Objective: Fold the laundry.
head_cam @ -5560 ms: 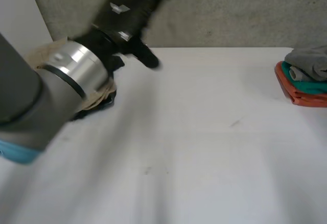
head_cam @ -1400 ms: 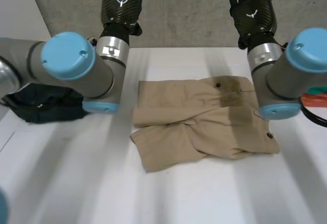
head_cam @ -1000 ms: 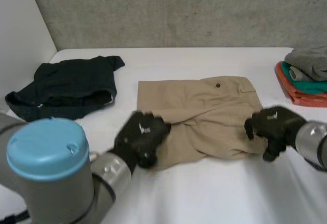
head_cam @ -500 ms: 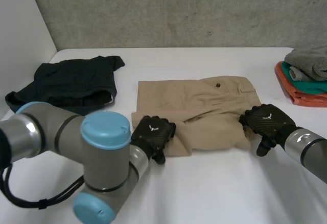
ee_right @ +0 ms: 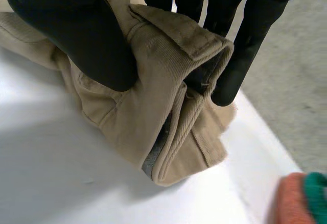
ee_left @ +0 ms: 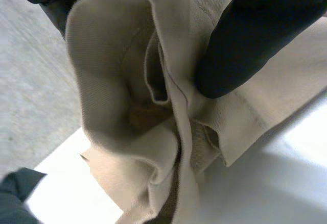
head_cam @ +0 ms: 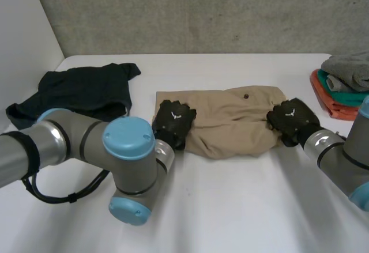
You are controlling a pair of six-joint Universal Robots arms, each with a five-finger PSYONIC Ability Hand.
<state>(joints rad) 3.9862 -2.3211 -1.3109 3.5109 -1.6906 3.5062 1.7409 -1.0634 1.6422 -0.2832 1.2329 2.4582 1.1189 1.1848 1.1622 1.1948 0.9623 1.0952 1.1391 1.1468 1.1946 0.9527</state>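
Observation:
Tan shorts (head_cam: 230, 120) lie folded in the middle of the white table (head_cam: 230, 207). My left hand (head_cam: 173, 120) pinches the shorts' left edge, thumb (ee_left: 240, 50) pressing bunched layers of the tan shorts (ee_left: 127, 106) against the fingers. At the right edge my right hand (head_cam: 291, 117) grips the cloth; its thumb (ee_right: 76, 30) and fingers (ee_right: 245, 45) clamp the thick folded hem of the tan shorts (ee_right: 168, 81). Both edges are lifted slightly off the table.
A dark garment (head_cam: 81, 94) lies crumpled at the back left of the table. A pile of folded clothes, grey, teal and orange (head_cam: 346, 89), sits at the right edge. A grey wall runs behind the table.
Both hands have carried the near edge of the shorts away from me, toward the waistband, and closed tighter on the cloth. The shorts now look narrower front to back.

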